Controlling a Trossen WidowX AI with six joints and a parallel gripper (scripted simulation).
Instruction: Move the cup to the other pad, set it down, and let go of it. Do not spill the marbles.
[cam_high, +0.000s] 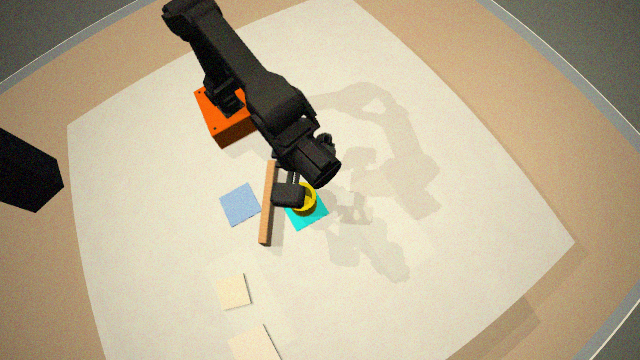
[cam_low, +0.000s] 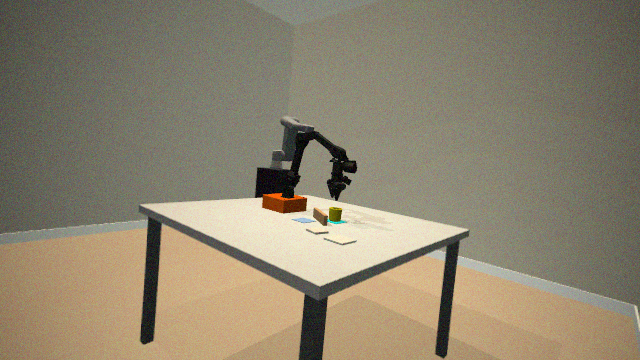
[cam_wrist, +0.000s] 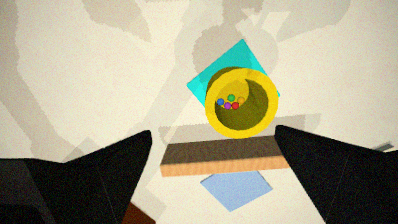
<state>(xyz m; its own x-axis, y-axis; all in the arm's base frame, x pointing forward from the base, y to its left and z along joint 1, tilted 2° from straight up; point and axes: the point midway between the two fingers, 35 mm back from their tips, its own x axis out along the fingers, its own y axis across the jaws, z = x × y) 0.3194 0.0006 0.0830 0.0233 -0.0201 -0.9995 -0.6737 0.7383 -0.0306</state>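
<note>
1. Now we see the gripper raised above the surface, its fingers spread wide and holding nothing.
2. We find the yellow cup standing upright on the turquoise pad, apart from both fingers.
3. Inside the cup we count a small cluster of marbles: blue, green, purple, red and orange, all lying on its bottom.
4. Just beside the cup and its pad lies a wooden bar; in the top view it runs between the turquoise pad and the light blue pad.
5. In the exterior view we see the cup well below the gripper, with clear air between them.
6. We note the arm's orange base block further back on the surface, and two cream tiles near the front edge, well apart from the cup.
</note>
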